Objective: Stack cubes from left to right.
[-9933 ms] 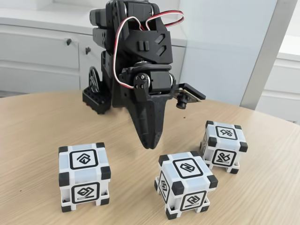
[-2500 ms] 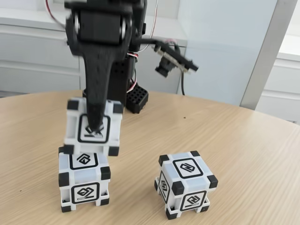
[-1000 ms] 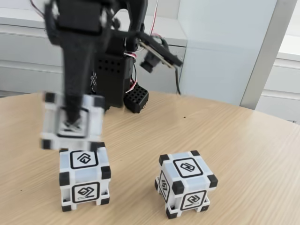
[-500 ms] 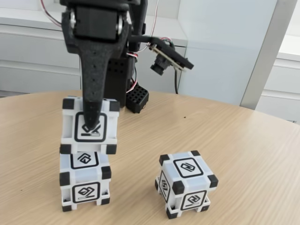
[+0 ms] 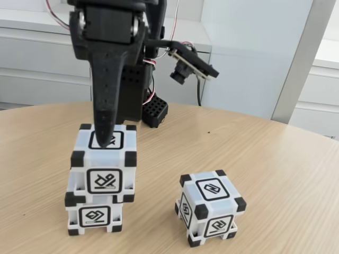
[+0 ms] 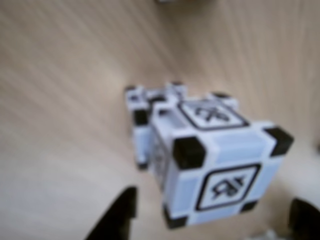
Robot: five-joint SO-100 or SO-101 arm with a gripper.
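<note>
Sitting on the lower white plastic cube with black corners (image 5: 94, 214), your upper white black-cornered cube (image 5: 104, 163) overhangs slightly to the right in the fixed view. Your black tool (image 5: 104, 142) stands clear of it; the wrist view shows both fingers wide apart, gripping nothing. A third like cube (image 5: 210, 208) waits apart on the wooden worktop (image 5: 275, 180).

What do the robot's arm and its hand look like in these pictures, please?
The matte black plastic arm has a grainy printed texture and narrows into a long tapering black finger. Red and white cables loop near its top, and a small black camera module juts from its side.
</note>
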